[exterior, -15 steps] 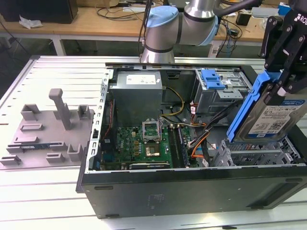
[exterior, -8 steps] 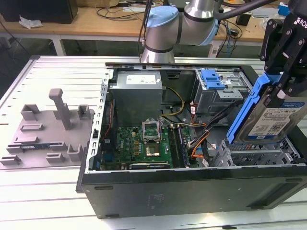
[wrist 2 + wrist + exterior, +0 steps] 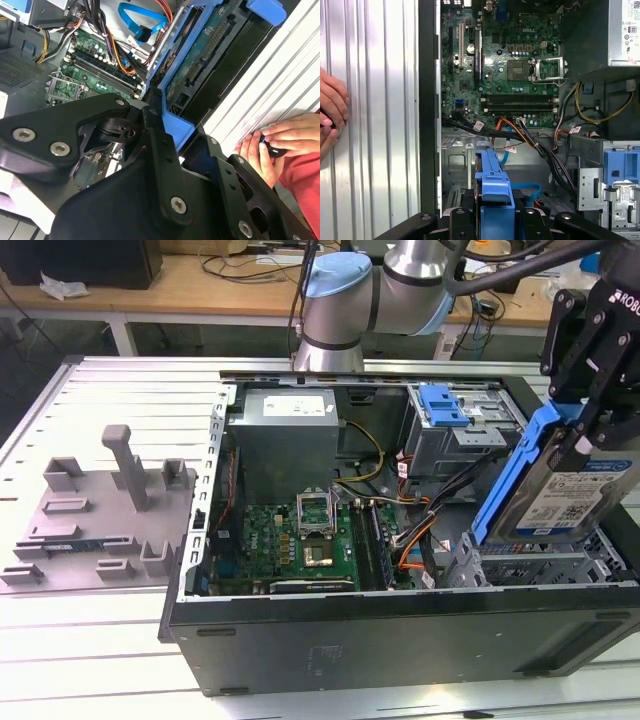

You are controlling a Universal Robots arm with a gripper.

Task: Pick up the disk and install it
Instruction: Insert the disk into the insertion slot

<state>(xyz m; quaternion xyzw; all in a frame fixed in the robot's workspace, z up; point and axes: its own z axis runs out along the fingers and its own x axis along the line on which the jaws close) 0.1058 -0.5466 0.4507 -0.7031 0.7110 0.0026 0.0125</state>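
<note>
Pickup: done, tool (image 3: 588, 432) clamped on the disk (image 3: 565, 498) | Install: outstanding, disk held tilted over the drive cage (image 3: 540, 565) below the tool, judged not seated

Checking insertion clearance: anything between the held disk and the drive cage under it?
Jaws are holding the disk, tilted above the drive cage. A blue cable loops inside the case ahead of it in the second wrist view, possibly in the path.
</note>
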